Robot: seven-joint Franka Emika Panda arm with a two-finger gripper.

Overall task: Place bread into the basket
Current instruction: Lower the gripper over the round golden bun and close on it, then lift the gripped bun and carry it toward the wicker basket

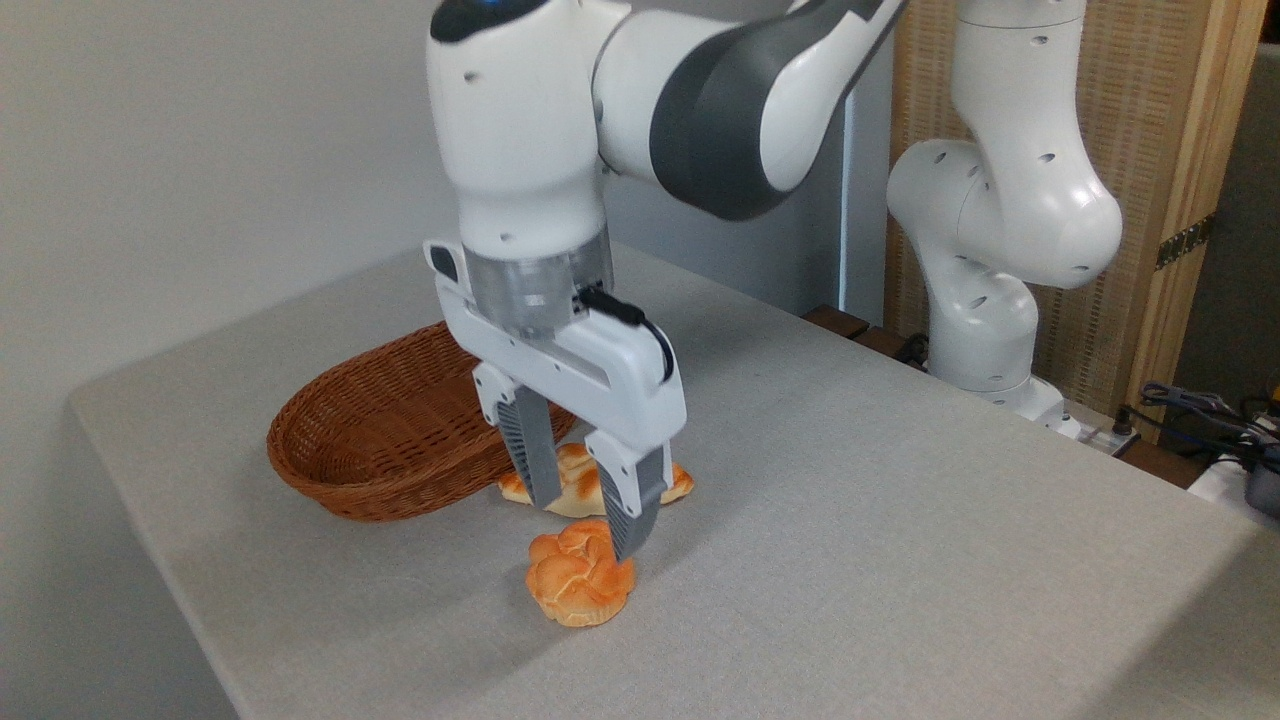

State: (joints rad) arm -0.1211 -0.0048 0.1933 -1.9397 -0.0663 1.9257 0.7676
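Grey cloth covers the table (850, 560), and over its near part hangs the gripper (590, 525), fingers spread and pointing down – nothing between them; the nearer fingertip (628, 540) overlaps the top of the bun (578, 588), though contact cannot be told; the bun lies on the cloth, outside the basket (370, 440); just behind it lies a braided loaf (580, 480), touching the basket's near rim.

Bright, even indoor light — sharp focus.
Soft shadow falls on the table (850, 560) beneath the arm (700, 120).
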